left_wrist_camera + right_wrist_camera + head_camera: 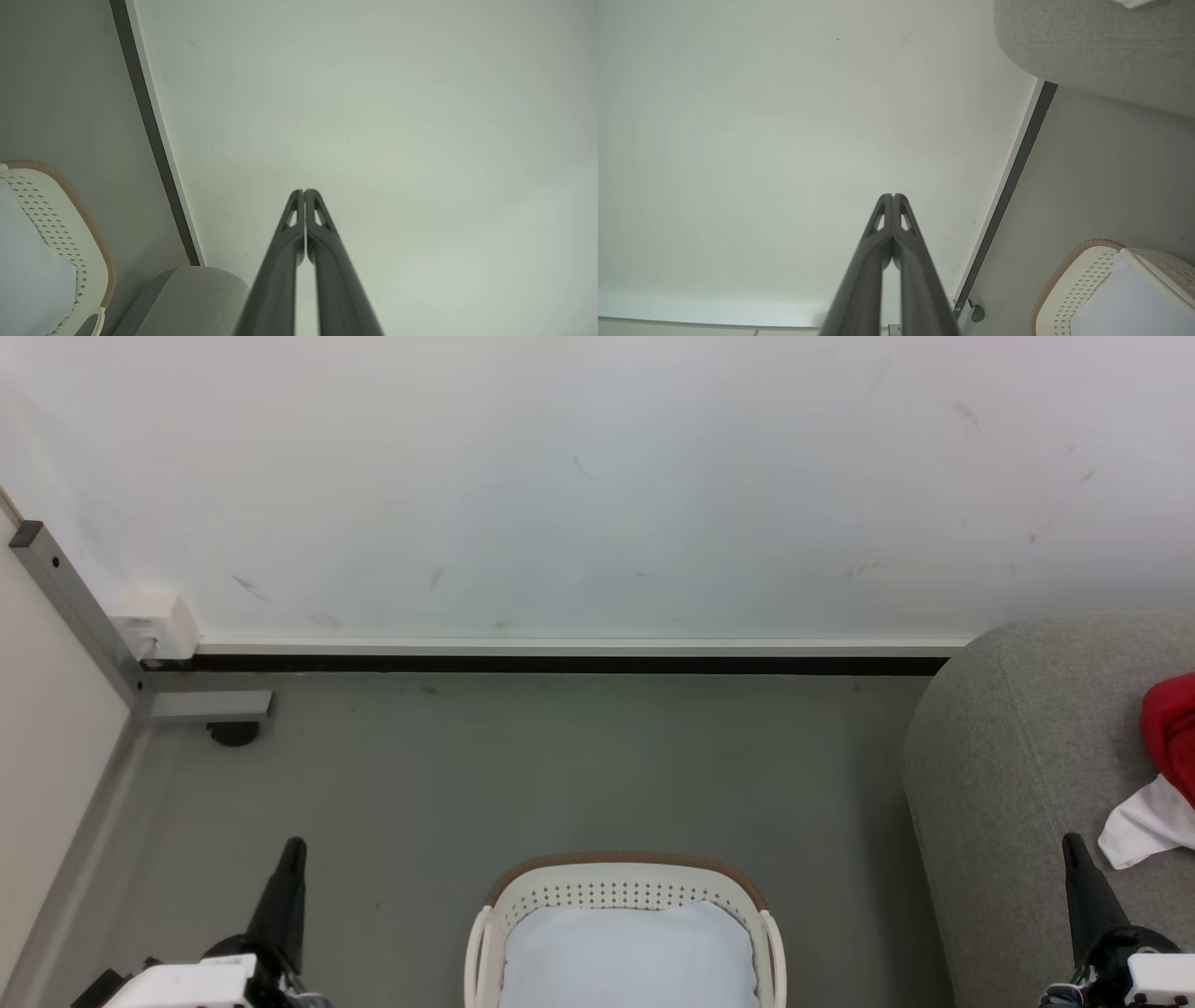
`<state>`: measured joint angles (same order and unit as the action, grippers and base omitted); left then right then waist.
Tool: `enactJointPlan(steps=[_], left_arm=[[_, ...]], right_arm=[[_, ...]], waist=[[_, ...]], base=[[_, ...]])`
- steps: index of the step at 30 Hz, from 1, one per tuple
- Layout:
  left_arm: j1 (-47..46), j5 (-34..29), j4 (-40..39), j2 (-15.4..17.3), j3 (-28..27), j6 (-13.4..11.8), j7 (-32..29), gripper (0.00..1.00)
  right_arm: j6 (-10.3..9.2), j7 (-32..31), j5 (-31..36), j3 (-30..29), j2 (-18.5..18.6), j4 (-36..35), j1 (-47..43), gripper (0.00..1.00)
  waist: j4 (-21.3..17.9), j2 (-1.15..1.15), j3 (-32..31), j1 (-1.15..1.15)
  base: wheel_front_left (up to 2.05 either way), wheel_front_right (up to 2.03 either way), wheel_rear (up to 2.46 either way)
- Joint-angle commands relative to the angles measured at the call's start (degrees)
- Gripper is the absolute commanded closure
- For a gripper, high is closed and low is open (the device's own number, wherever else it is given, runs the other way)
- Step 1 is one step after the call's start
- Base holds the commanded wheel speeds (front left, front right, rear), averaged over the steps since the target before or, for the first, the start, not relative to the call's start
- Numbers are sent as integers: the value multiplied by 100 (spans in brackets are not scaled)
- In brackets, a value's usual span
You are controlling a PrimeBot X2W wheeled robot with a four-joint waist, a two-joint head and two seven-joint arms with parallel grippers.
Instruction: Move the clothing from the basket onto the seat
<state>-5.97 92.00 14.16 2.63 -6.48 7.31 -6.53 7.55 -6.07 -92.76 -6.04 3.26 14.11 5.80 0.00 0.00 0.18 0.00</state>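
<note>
The soft bright red clothing with a white panel [1169, 737] is lying on the large grey woven-fabric sofa [1027, 756], well in from the sofa's rounded left edge and running out past the right side of the head view. Its white part is drooping toward the front of the seat, near the tip of the right end effector [1074, 842].

The small oval cream-white perforated plastic basket with a brown rim band [624, 862] is standing on the grey floor [560, 765], well apart from the floor's wall-side edge and just beside the sofa's left side. A pale flat white liner [625, 952] is lying inside it.

The left end effector [293, 847] is hovering over the floor to the left of the basket, apart from it. The right wrist view is showing the right end effector [893, 196] clenched, its two dark fingers pressing tip to tip and pointing toward the scuffed white wall [560, 476]. The left wrist view is showing the left end effector [303, 191] clenched the same way, finger against finger, gripping no cloth
</note>
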Motion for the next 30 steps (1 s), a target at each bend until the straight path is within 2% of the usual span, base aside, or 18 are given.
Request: enactJointPlan(steps=[1, 30], left_arm=[[-52, 75, -17, 46, -19, 33, -23, 100], [-50, 76, -17, 45, -17, 33, -22, 100]], right_arm=[[-12, -34, -7, -21, -4, -25, 65, 100], [-12, -31, 20, -41, -16, -22, 67, 100]], waist=[[0, 0, 0, 0], [0, 0, 0, 0]], base=[[0, 0, 0], [0, 0, 0]])
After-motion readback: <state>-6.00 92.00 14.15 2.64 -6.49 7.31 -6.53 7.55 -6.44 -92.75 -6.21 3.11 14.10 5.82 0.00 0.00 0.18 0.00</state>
